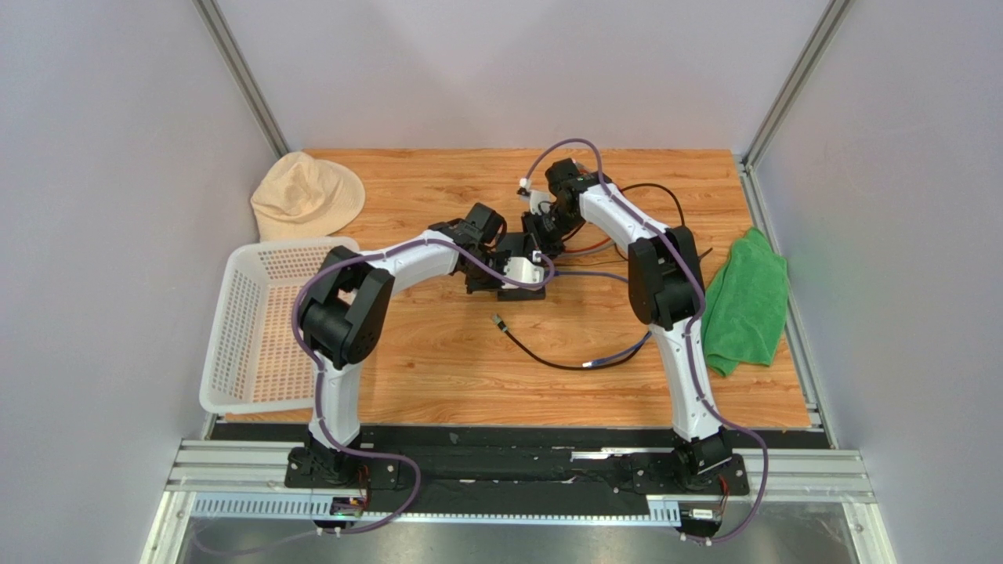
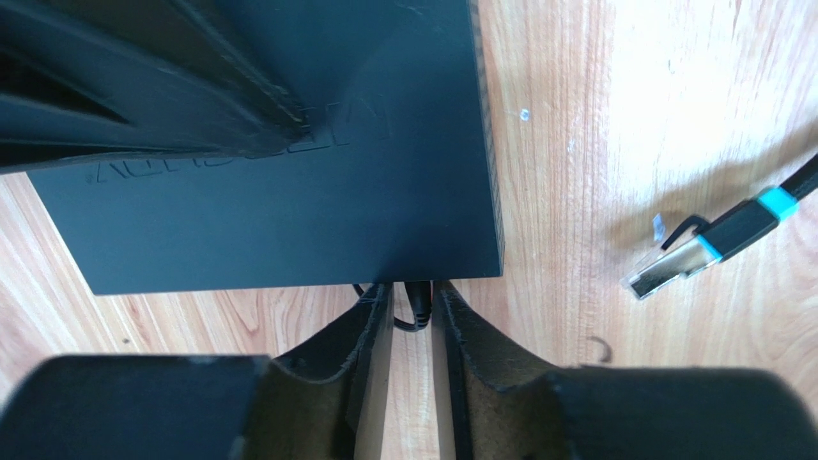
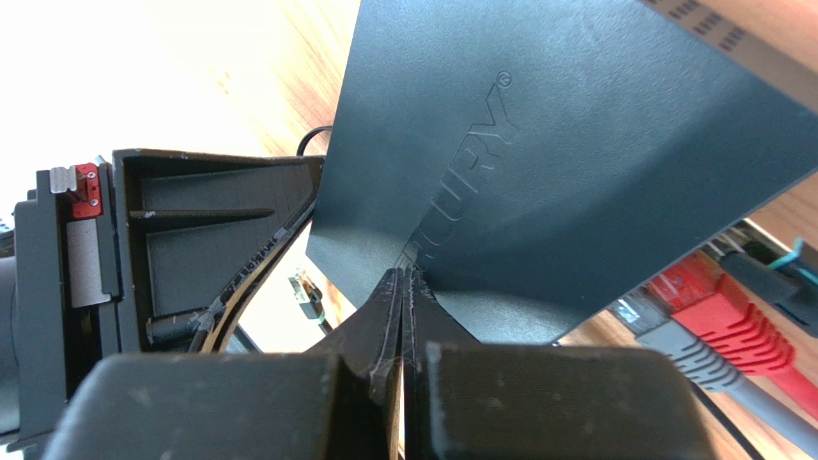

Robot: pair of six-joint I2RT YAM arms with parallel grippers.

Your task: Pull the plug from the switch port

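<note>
Left end effector (image 2: 411, 316): apparently closing on the plug (image 2: 418, 301).
Right end effector (image 3: 403, 287): pressed together, tips on the switch box (image 3: 576, 144).
Plug location: seated in the switch port (image 2: 419, 282).
Progress: grip still closing; pull-out remains.

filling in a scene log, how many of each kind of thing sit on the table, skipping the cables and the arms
hat: 1
basket: 1
green cloth: 1
black switch box: 1
total: 4
</note>
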